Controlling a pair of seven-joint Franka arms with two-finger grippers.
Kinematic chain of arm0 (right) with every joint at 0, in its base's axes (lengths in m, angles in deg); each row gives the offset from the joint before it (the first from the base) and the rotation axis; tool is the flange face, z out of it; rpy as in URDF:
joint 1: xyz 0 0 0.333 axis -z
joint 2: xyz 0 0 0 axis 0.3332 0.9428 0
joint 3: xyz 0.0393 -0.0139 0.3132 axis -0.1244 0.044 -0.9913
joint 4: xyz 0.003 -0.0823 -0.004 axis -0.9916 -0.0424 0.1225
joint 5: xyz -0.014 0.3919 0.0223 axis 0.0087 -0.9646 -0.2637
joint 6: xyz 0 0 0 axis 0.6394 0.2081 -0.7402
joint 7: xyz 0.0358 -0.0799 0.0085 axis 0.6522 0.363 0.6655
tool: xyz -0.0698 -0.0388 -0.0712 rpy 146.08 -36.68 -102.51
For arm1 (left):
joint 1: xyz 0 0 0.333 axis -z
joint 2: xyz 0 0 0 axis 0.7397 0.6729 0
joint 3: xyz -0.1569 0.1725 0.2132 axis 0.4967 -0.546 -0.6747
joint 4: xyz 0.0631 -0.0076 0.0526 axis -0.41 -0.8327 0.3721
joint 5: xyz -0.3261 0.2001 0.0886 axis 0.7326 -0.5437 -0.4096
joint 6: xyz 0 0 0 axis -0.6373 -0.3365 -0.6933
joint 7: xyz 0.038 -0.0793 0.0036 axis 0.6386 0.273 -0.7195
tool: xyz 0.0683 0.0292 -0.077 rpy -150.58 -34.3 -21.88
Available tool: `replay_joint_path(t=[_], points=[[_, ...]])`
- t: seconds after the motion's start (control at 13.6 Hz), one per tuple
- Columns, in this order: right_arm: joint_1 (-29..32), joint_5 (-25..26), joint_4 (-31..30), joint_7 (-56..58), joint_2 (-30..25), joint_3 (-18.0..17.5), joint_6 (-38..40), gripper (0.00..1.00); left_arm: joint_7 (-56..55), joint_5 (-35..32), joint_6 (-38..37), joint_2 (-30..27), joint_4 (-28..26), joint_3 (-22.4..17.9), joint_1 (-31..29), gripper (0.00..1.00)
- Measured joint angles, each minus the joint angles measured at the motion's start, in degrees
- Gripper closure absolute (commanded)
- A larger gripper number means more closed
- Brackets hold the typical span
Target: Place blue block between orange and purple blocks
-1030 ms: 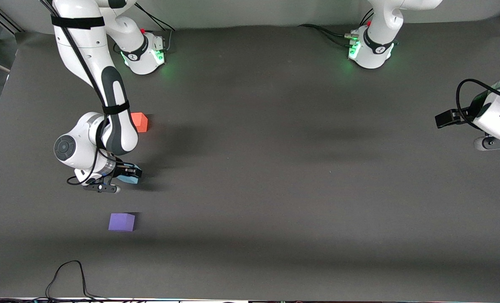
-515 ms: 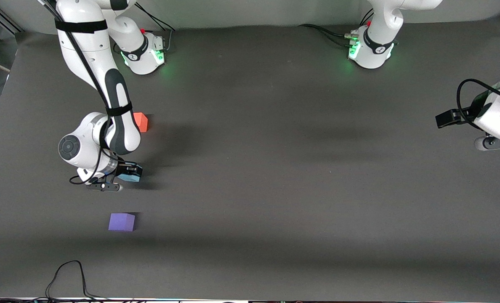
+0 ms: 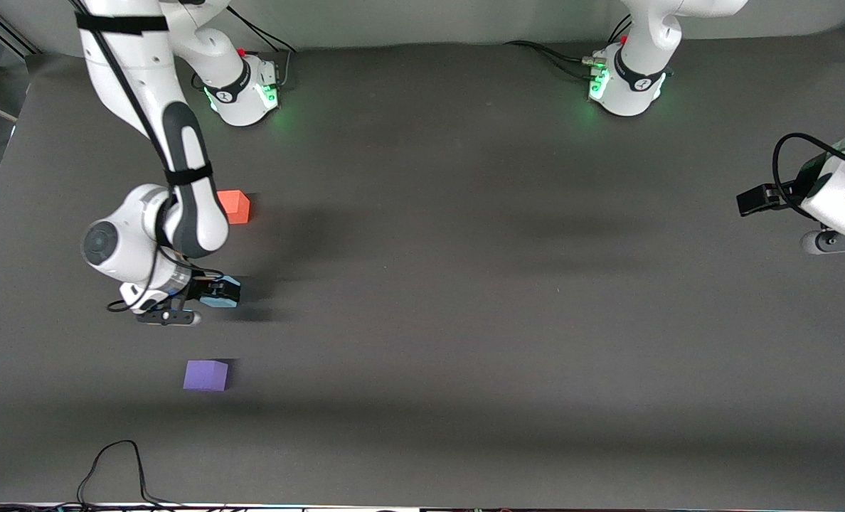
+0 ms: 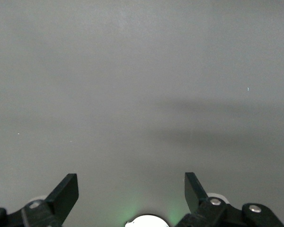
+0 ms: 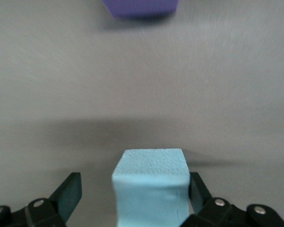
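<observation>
The right gripper (image 3: 213,293) is seen low over the table (image 3: 465,320), between the orange block (image 3: 235,206) and the purple block (image 3: 205,375). In the right wrist view the fingers (image 5: 66,194) stand spread, with a clear gap on one side of the blue block (image 5: 151,184); on the other side the finger is just beside the block, and contact cannot be told. The block is judged released, or nearly so, and it seems to rest on the table, near the middle of the line between the two other blocks.

The blue block looks like matte foam: light, a little soft, not slippery, not fragile. It is best taken on two opposite flat faces, with small force.

The right arm reaches from its base down to the spot, wrist bent, fingers pointing down. The left gripper (image 4: 132,194) is held open and empty at the left arm's end of the table, where that arm waits.
</observation>
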Motion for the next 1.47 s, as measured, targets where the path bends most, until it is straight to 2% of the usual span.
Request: replay_joint_path(t=[0.15, 0.29, 0.52, 0.66, 1.03, 1.47], points=[[-3.8, 3.6, 0.8, 0.4, -5.4, 6.0, 3.6, 0.0, 0.0, 0.0, 0.0, 0.0, 0.0, 0.0, 0.0, 0.0], [-7.1, 9.5, 4.0, 0.4, -10.3, 12.6, 13.3, 0.0, 0.1, 0.0, 0.0, 0.0, 0.0, 0.0, 0.0, 0.0], [-7.6, 17.8, 15.4, -0.7, -13.4, 17.7, 30.8, 0.0, 0.1, 0.0, -0.1, 0.0, 0.0, 0.0, 0.0, 0.0], [-7.6, 21.2, 21.5, -2.0, -13.6, 18.6, 37.8, 0.0, 0.1, 0.0, -0.1, 0.0, 0.0, 0.0, 0.0, 0.0], [-7.7, 21.9, 29.0, -4.4, -13.4, 21.7, 44.6, 0.0, 0.1, 0.0, -0.1, 0.0, 0.2, 0.0, 0.1, 0.0], [-7.8, 21.9, 33.5, -15.4, -15.2, 21.8, 49.2, 0.0, 0.1, 0.0, -0.1, -0.1, 0.9, -0.1, 0.0, 0.0]])
